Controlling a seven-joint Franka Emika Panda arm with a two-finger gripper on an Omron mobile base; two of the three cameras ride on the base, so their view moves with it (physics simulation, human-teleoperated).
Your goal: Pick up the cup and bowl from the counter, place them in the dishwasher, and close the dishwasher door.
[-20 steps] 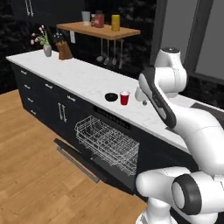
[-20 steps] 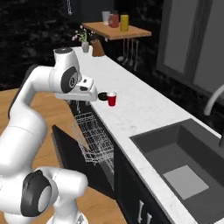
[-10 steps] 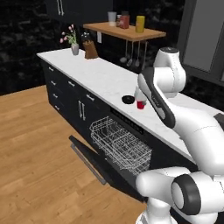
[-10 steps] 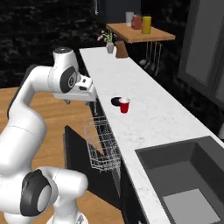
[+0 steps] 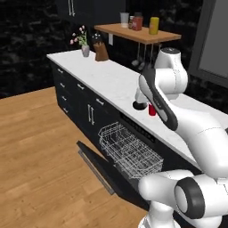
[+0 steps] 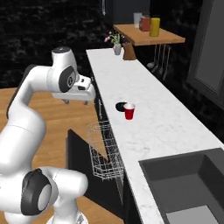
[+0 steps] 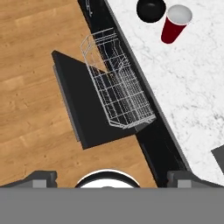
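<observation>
The small red tapered plastic cup point(image 7: 176, 24), light and slippery, wants gripping across its mid-wall; the claw point(image 6: 79, 101) hangs released above the pulled-out rack.

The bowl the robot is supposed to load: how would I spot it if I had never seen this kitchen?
Find the long white marble counter, then the open dishwasher with its wire rack pulled out. Just above that rack, near the counter's front edge, two small things sit side by side: the bowl is the low, round, black one, beside the taller red cup with a white inside.
</observation>
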